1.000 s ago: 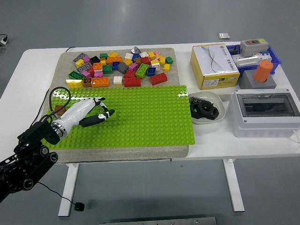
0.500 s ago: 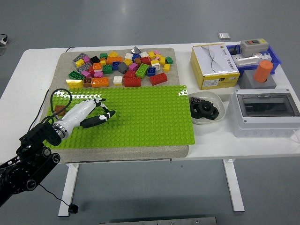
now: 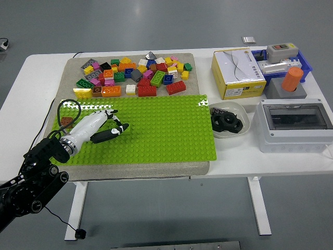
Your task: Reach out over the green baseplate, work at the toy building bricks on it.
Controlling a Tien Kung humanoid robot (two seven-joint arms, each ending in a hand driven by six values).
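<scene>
Bricks (image 3: 136,74) sit untouched beyond the baseplate (image 3: 156,130); your left hand (image 3: 99,126) hovers, fingers loosely apart, empty — reach farther.

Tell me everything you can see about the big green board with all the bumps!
The green baseplate is a flat, bright lime rectangle, plastic by its look, covered in even rows of small studs. It lies flat on a grey mat on the white table, just in front of the pile of loose bricks. Light glints at its far corners. A small brown brick sits on it near the left end. The robot's left hand reaches over its left end; contact is unclear.
</scene>
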